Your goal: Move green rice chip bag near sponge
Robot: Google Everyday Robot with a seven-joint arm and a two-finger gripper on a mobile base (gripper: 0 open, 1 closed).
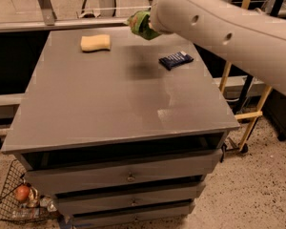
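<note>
The green rice chip bag (139, 25) hangs in the air above the far middle of the grey table (109, 109), casting a shadow on the tabletop below it. My gripper (150, 26) is shut on the bag's right side and is largely hidden behind my pale arm (229, 32), which reaches in from the upper right. The pale yellow sponge (96, 43) lies at the far left of the table, to the left of the bag and a little below it in the view.
A small dark blue flat packet (176, 60) lies on the table's far right. The table has drawers (128, 175) in front. A wire basket (19, 199) with an apple stands on the floor at the lower left. Wooden legs (250, 113) stand to the right.
</note>
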